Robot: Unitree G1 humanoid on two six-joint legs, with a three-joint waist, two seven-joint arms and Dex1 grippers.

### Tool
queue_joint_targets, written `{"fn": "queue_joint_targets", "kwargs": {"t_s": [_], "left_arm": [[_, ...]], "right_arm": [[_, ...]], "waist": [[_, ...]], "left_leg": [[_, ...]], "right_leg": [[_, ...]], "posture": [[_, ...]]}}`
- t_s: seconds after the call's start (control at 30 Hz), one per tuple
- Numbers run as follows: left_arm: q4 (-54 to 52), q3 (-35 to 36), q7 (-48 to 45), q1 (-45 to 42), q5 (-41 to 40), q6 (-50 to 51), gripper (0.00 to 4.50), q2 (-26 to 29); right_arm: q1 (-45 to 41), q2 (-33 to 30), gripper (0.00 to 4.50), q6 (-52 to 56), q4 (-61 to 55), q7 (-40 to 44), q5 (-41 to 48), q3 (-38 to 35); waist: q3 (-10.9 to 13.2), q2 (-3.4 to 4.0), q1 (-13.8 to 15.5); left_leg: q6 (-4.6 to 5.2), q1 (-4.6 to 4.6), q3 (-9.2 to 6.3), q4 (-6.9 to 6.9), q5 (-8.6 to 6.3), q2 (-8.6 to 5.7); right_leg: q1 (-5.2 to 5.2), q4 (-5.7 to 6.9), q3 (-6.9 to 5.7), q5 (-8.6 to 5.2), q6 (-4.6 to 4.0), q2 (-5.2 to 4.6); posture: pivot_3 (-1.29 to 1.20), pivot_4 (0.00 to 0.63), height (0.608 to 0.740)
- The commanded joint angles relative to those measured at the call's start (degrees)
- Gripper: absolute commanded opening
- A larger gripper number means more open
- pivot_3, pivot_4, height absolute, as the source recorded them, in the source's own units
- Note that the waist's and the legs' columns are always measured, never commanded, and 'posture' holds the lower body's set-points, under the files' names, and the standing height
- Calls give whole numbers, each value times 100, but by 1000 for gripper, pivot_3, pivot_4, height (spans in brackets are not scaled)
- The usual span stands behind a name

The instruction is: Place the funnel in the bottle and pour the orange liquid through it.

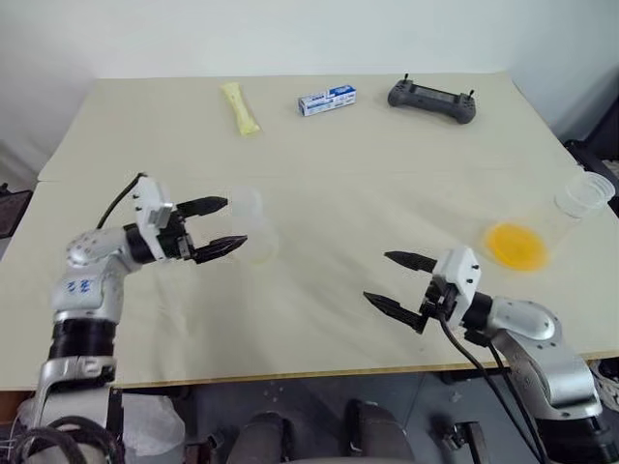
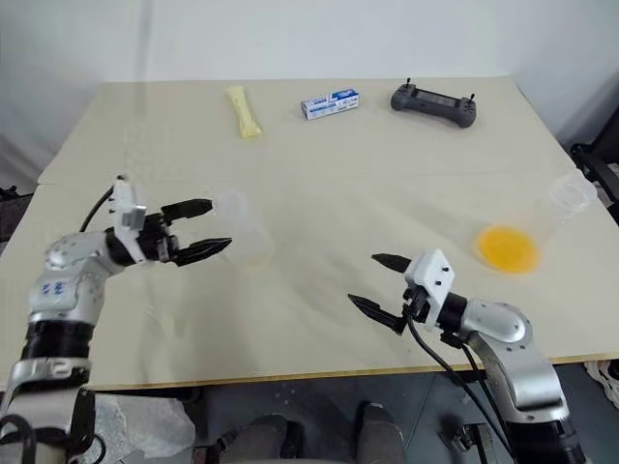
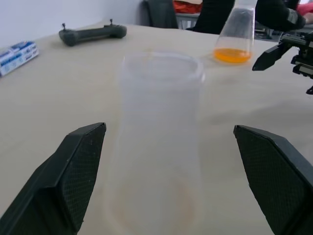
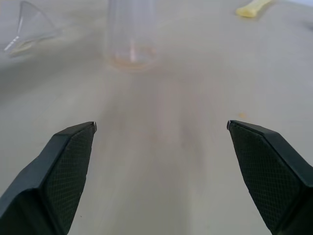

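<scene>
The right gripper [image 1: 397, 281] is hanging nearest, its black fingers spread wide and empty, pointing level toward the left. The left gripper [image 1: 217, 227], also wide, is levelling at the clear colourless flask-like bottle [image 1: 253, 230] just beyond its fingertips. The small transparent plastic funnel [image 4: 30, 25] is lying near that bottle; the orange liquid [image 1: 515, 246] is waiting far right. Next, I judge, comes closing on the bottle to steady it.

A wide beige table [image 1: 319, 145] stands against a plain white wall [image 1: 290, 34], evenly lit. A seam runs across the tabletop. Beneath the table's near edge lies a grey floor [image 1: 319, 406]. Dark furniture [image 1: 604, 145] shows at the far right, beside the table's edge.
</scene>
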Motion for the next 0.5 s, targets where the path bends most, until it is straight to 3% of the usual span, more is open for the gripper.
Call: {"fn": "queue_joint_targets", "kwargs": {"t_s": [0.03,0.23,0.5], "left_arm": [[455,-55,-203,-357,135,-324,4453,-125],[1308,-245,-506,-946,342,-540,4453,-394],[1833,-130,-742,-1398,262,-311,2457,-599]], "right_arm": [[150,-56,4500,21,-376,-147,105,-214],[465,-50,4500,74,-683,-380,96,-382],[763,-43,4500,110,-981,-604,128,-541]], "waist": [[0,0,0],[1,-2,2],[2,-5,32]], "left_leg": [[0,0,0,0,0,1],[2,-1,1,1,1,0],[4,-3,0,6,2,1]], "right_leg": [[0,0,0,0,0,1],[0,-1,-1,0,1,1],[0,0,-1,1,3,1]], "posture": [[0,150,740],[0,150,740],[0,150,740]]}}
